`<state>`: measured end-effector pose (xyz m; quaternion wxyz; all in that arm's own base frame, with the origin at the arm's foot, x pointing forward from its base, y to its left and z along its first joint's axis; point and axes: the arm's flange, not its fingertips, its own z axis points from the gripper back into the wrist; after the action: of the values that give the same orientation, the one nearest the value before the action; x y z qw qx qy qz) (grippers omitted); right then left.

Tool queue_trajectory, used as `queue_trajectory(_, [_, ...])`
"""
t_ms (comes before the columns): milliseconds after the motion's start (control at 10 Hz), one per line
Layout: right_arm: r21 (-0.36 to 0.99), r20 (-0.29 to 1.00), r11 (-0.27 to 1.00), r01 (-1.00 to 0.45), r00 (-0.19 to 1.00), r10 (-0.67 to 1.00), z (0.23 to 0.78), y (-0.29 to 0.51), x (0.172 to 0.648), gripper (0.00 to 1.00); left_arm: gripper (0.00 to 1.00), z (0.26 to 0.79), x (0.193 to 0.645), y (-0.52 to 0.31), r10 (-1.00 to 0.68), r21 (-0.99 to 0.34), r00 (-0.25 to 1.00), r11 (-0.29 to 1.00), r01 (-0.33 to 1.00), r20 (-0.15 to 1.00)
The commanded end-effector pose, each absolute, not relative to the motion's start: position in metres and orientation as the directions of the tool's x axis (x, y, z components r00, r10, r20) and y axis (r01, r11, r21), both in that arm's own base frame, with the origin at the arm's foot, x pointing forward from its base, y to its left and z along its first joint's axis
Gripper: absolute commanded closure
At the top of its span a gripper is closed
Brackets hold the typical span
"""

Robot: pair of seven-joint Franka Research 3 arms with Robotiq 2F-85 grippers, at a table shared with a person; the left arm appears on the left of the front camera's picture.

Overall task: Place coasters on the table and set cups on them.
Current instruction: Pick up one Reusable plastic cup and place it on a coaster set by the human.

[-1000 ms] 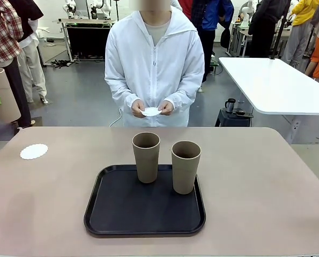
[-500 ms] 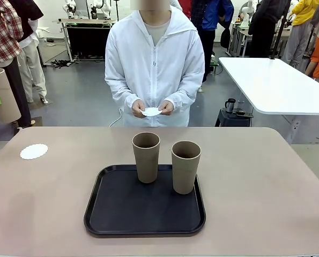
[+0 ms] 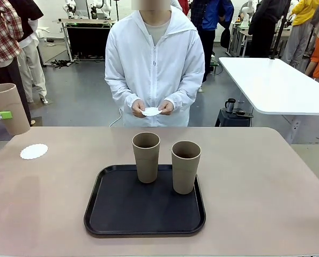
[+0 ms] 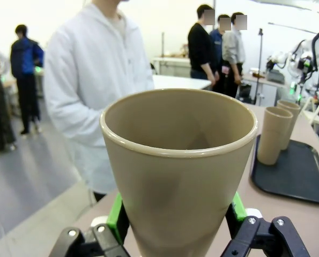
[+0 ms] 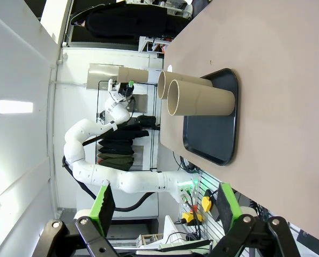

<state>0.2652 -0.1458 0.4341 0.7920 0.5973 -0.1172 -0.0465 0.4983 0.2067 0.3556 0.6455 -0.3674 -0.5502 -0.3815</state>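
My left gripper (image 4: 176,217) is shut on a tan cup (image 4: 180,160), green pads on both sides of its lower wall. From the front, this cup (image 3: 9,107) hangs upright at the far left, just above and left of a white lacy coaster (image 3: 34,151) lying on the beige table (image 3: 256,176). Two more cups (image 3: 146,157) (image 3: 185,166) stand on the black tray (image 3: 145,209). The person holds another coaster (image 3: 151,111) in both hands. My right gripper (image 5: 166,209) is open and holds nothing, off the table's side.
The tray sits at the table's middle front. The person stands at the far edge, hands at waist height. A white table (image 3: 277,85) and other people are behind. The table's right half is bare.
The cup in my left gripper has moved down and to the right, closer to the coaster on the table. The person and the tray's cups have not moved.
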Motion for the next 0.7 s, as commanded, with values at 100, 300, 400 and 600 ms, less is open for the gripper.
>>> queue_trajectory(100, [0.961, 0.139, 0.266, -0.078, 0.966, -0.218, 0.435, -0.147, 0.267, 0.0, 0.13, 0.336, 0.517, 0.204, -0.106, -0.033, 0.088, 0.441, 0.897, 0.99])
queue_trajectory(300, [0.961, 0.139, 0.266, -0.078, 0.966, -0.218, 0.435, -0.147, 0.267, 0.0, 0.13, 0.324, 0.521, 0.205, -0.102, -0.048, 0.101, 0.426, 0.903, 0.99])
queue_trajectory(400, [0.961, 0.139, 0.266, -0.078, 0.966, -0.218, 0.435, -0.147, 0.267, 0.0, 0.13, 0.319, 0.521, 0.204, -0.115, -0.051, 0.108, 0.417, 0.908, 0.987])
queue_trajectory(600, [0.961, 0.139, 0.266, -0.078, 0.966, -0.218, 0.435, -0.147, 0.267, 0.0, 0.13, 0.306, 0.517, 0.204, -0.124, -0.043, 0.101, 0.399, 0.916, 0.987])
